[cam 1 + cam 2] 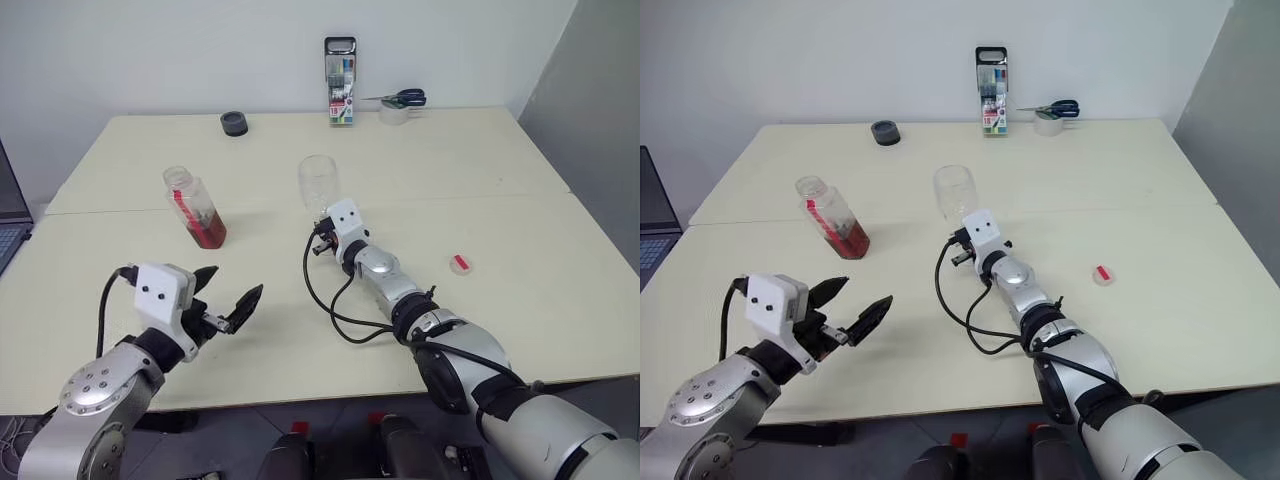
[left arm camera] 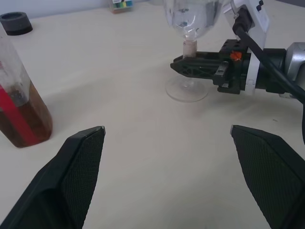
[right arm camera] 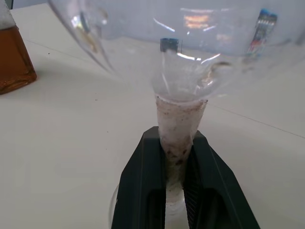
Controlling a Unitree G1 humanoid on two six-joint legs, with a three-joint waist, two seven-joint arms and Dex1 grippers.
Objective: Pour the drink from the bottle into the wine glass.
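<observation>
- Bottle (image 1: 195,208) stands uncapped on the table (image 1: 500,220), to the left of the wine glass (image 1: 318,182), a little drink (image 1: 208,231) in its base.
- Right gripper (image 3: 174,167) is clamped on the glass's stem; it should hold that steady and upright.
- Left gripper (image 1: 228,297) hangs wide apart, nearer the robot than the bottle; it should take the body squarely, below the neck.

Wine glass (image 1: 318,184) is standing mid-table (image 1: 500,260), bottle (image 1: 195,208) sitting well to its left, uncapped. Cap (image 1: 460,263) is lying off to the right, nearer the front edge. Right gripper (image 3: 175,164) is reaching in from the front, w/ the glass stem betw. its fingers. Left gripper (image 1: 228,296) is hanging front-left, before the bottle. Marker case (image 1: 341,82), scissors (image 1: 402,98) & tape roll (image 1: 234,123) are sitting along the back edge.
</observation>
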